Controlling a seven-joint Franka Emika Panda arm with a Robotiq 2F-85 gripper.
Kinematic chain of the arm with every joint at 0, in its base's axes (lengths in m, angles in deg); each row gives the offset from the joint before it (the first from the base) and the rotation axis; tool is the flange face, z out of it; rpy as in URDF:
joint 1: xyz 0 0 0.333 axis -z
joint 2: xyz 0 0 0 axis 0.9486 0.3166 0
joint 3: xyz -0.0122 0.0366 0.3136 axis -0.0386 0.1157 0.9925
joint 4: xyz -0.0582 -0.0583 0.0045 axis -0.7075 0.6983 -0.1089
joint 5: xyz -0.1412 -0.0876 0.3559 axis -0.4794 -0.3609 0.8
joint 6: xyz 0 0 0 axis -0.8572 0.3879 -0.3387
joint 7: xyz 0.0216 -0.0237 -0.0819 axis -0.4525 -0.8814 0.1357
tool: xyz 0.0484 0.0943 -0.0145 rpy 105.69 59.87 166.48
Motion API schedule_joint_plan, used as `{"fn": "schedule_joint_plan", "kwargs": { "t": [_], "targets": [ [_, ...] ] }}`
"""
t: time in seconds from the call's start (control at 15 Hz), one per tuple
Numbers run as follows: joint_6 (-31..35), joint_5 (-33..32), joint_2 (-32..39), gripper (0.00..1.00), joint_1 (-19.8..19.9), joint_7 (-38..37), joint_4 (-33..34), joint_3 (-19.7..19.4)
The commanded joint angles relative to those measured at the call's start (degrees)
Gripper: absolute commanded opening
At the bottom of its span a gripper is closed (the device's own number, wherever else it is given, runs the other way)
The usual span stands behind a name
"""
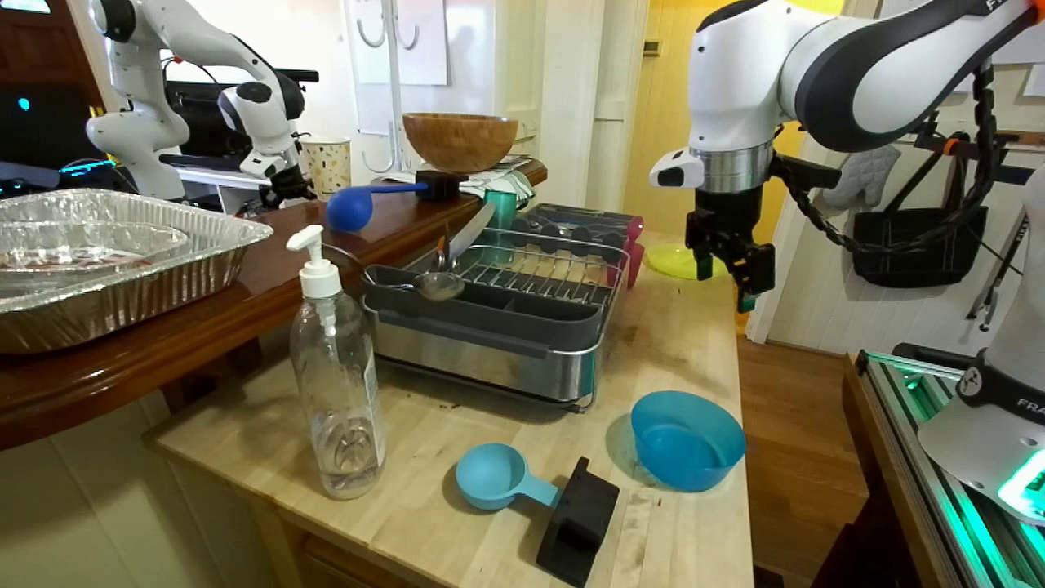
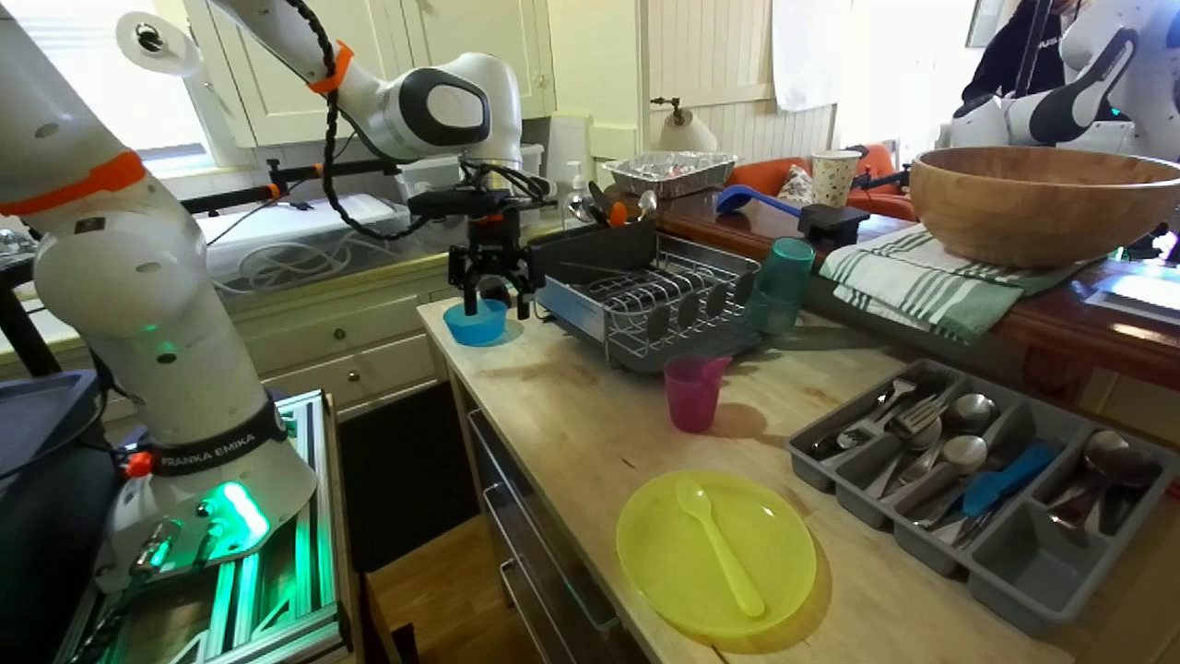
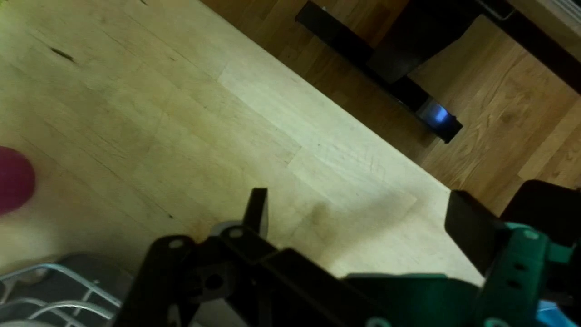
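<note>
My gripper [image 1: 725,284] is open and holds nothing; it points down over the wooden counter [image 2: 572,406] near its edge. Its spread fingers [image 3: 361,209] show bare wood between them in the wrist view. The dish rack [image 1: 490,377] stands beside it, with part of its wire in the wrist view [image 3: 68,295]. A blue bowl [image 1: 687,441] is on the counter; in an exterior view it shows behind the fingers [image 2: 479,332]. A pink measuring cup [image 2: 691,397] stands near the rack and shows at the wrist view's left edge [image 3: 13,179]. A yellow plate [image 2: 659,563] bears a yellow spoon [image 2: 728,563].
A grey cutlery tray [image 2: 1042,572], a teal cup [image 2: 782,286], a pump bottle [image 1: 339,408], a light blue scoop [image 1: 492,476] and a black block [image 1: 580,523] are on the counter. A raised ledge behind holds a wooden bowl [image 2: 1042,212] and foil trays [image 1: 188,253].
</note>
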Motion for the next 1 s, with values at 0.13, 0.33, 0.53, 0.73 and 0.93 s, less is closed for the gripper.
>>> {"fn": "schedule_joint_plan", "kwargs": {
  "t": [0.13,0.33,0.53,0.73,0.93],
  "targets": [
    [1.1,4.74,5.49,1.0,-2.7,1.57,1.49,1.71],
    [2.03,5.74,6.91,1.0,-3.08,0.18,1.43,2.91],
    [4.0,7.64,8.17,1.0,-3.48,-1.22,1.54,3.79],
    [6.15,11.47,8.56,1.0,-3.98,-0.9,1.63,4.22],
    [7.66,14.48,8.35,1.0,-4.32,-0.25,1.85,4.63]
  ]
}}
